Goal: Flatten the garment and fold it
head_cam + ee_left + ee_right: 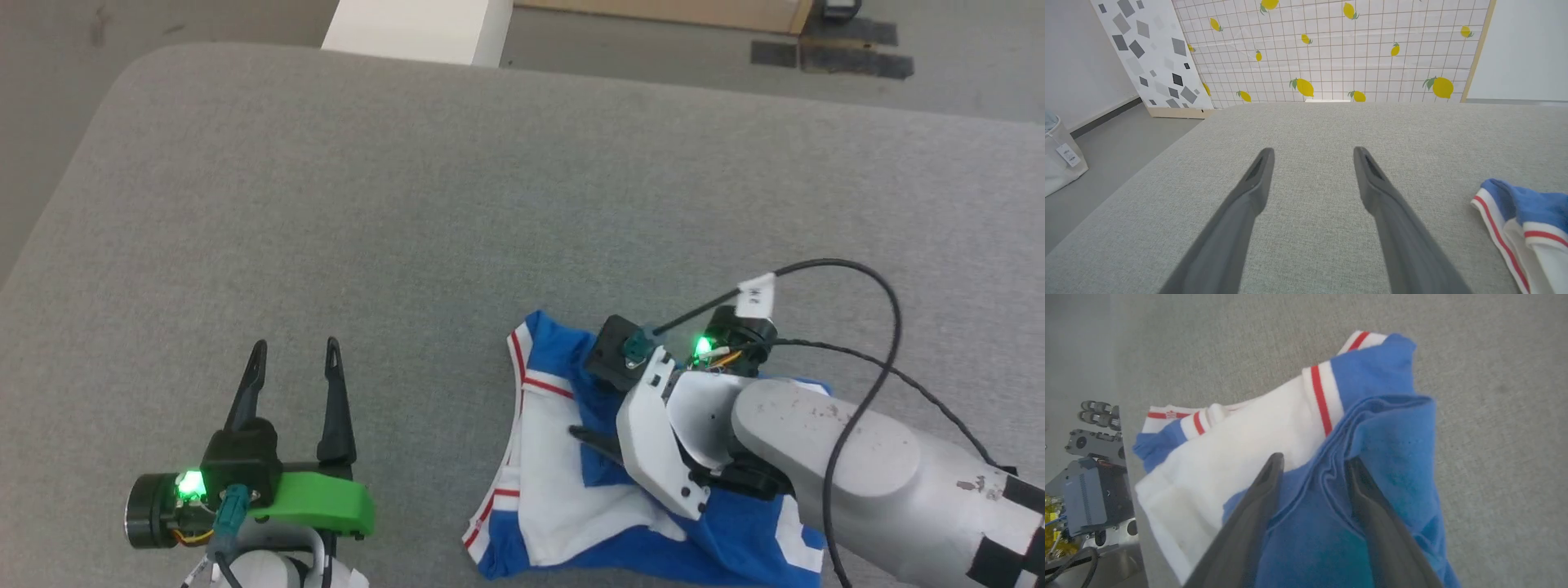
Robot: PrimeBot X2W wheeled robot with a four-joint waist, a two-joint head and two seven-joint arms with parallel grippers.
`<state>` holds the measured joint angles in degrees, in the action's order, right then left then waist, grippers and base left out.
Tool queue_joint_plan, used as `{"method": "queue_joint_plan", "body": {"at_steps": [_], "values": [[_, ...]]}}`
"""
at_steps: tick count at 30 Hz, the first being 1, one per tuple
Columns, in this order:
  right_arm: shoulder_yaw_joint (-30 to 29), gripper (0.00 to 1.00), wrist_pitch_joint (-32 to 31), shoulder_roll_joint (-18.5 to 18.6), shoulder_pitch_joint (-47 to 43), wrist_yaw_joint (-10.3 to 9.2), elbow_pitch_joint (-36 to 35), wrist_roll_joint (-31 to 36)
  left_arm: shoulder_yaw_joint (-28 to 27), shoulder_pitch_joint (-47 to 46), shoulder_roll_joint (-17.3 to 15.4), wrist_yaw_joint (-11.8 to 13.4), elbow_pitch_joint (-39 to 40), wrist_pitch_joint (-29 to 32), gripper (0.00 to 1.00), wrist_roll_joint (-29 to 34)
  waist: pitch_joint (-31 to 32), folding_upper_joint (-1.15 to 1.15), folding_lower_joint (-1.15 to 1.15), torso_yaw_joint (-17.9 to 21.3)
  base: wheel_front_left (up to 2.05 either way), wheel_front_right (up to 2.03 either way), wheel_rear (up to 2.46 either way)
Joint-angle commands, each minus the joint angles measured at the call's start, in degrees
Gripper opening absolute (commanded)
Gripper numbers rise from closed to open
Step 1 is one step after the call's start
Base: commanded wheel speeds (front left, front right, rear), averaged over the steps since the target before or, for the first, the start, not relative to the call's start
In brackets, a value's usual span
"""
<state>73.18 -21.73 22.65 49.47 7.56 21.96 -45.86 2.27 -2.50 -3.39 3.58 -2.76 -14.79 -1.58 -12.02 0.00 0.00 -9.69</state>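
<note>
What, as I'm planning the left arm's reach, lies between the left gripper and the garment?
Nothing: the head view shows bare grey surface between the left gripper and the garment.

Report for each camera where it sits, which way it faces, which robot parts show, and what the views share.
Head view: on the head, looking down at the grey surface; left gripper and right forearm show.
Left wrist view: along the open left fingers, across the surface toward a lemon-print panel.
Right wrist view: down along the right gripper onto the garment.
Shared: all three catch the garment.
</note>
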Motion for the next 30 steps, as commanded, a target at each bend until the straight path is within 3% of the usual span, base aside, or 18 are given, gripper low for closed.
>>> {"method": "queue_joint_plan", "body": {"at_steps": [1, 4, 8, 14, 21, 26, 30], "values": [[0.03, 1.00, 2.51, 0.84, 1.27, -0.08, -0.89, 0.39, -0.35, 0.42, 0.03, -0.09, -0.17, -0.21, 1.00, 0.24, 2.25, 0.00, 0.00, 1.93, 0.00, 0.00, 0.00], [-1.60, 1.00, 9.63, 2.95, 2.16, -0.08, -2.64, 1.16, -0.72, 1.29, -0.23, -0.11, -0.28, -0.21, 1.00, 0.53, 4.02, 0.00, 0.00, 3.39, 0.00, 0.00, 0.00], [-8.75, 1.00, 19.34, 5.51, 1.69, -0.08, -2.13, 4.13, -1.61, 2.61, -0.59, 0.09, -0.11, -0.21, 1.00, 0.55, 5.78, 0.00, 0.00, 5.64, 0.00, 0.00, 0.00], [-27.31, 1.00, 31.15, 5.94, -2.95, -0.08, 2.87, 11.93, -2.50, 4.08, -0.72, 0.30, 0.54, -0.21, 1.00, 0.53, 6.87, 0.00, 0.00, 8.55, 0.00, 0.00, 0.00], [-51.81, 1.00, 36.35, 0.41, -12.86, -0.08, 3.34, 25.00, -2.90, 4.57, -0.99, -0.44, 0.62, -0.21, 1.00, 0.47, 7.77, 0.00, 0.00, 10.51, 0.00, 0.00, 0.00], [-64.09, 1.00, 36.68, -5.38, -22.94, -0.08, -3.95, 32.21, -2.78, 4.84, -0.93, -0.91, 1.02, -0.21, 1.00, 0.40, 8.64, 0.00, 0.00, 10.96, 0.00, 0.00, 0.00], [-70.43, 1.00, 36.70, -10.76, -31.80, -0.08, -9.79, 35.54, -2.90, 5.09, -0.93, -1.51, 1.10, -0.21, 1.00, 0.22, 9.27, 0.00, 0.00, 11.01, 0.00, 0.00, 0.00]]}}
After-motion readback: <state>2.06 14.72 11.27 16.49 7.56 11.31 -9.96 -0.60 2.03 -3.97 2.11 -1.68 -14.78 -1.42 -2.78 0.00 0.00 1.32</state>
